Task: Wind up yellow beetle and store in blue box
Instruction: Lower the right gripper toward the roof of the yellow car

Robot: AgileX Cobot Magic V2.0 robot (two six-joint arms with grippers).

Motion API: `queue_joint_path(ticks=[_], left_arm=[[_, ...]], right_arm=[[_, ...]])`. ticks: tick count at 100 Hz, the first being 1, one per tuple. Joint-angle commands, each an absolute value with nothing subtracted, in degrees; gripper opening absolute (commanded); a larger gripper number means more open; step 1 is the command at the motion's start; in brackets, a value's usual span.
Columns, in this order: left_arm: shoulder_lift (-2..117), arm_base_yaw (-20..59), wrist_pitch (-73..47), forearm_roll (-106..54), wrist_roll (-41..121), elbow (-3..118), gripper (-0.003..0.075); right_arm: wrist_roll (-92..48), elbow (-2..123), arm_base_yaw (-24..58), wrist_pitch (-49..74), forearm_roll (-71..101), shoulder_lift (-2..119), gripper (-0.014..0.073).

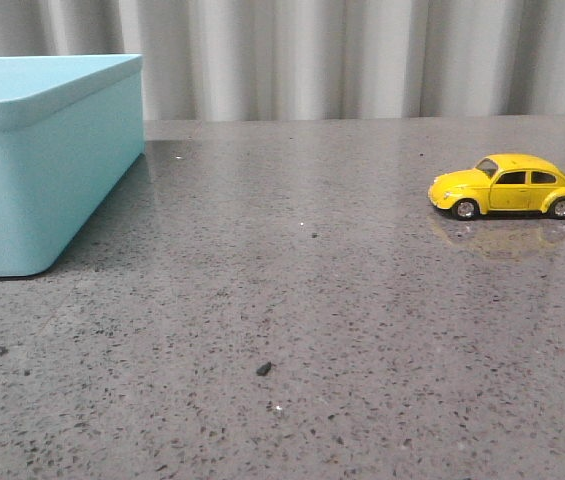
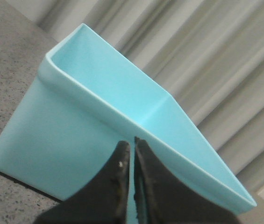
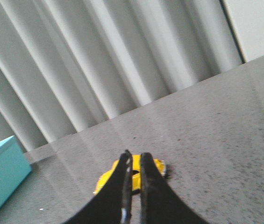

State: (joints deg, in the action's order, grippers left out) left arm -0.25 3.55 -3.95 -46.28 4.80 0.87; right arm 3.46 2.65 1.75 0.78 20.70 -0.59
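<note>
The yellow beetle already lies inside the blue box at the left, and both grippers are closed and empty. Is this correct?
Not quite. In the front view the yellow beetle stands on the table at the right, far from the blue box. The rest holds: the left gripper and right gripper are closed and empty.

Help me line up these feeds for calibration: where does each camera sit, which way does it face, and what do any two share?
Front view: sits low at the table edge, facing forward at the blue box on the left, the yellow beetle on the right and a curtain behind; no robot parts show.
Left wrist view: on the left arm, facing the box; left gripper nearly closed, empty.
Right wrist view: on the right arm, facing the beetle; right gripper nearly closed, empty.
Shared: front and right wrist views both show beetle and box.
</note>
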Motion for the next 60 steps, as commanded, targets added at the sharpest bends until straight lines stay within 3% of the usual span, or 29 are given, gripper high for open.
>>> queue_joint_path(ticks=[1, 21, 37, 60], left_arm=[[0.2, 3.4, -5.0, -39.9, 5.8, 5.3, -0.0021], [9.0, 3.4, -11.2, -23.2, 5.8, 14.6, -0.0021], [16.8, 3.8, -11.5, -22.1, 6.0, 20.5, -0.0021], [21.8, 10.6, -15.3, -21.1, 10.4, 26.8, -0.0021]], right_arm=[[3.3, 8.7, 1.5, 2.6, 20.3, -0.5, -0.0041], [1.9, 20.1, 1.5, 13.2, 11.4, 6.5, -0.0041], [1.9, 30.2, 1.5, 19.7, 5.4, 15.9, -0.0041], [0.0, 43.9, 1.5, 31.6, 3.4, 30.1, -0.0041]])
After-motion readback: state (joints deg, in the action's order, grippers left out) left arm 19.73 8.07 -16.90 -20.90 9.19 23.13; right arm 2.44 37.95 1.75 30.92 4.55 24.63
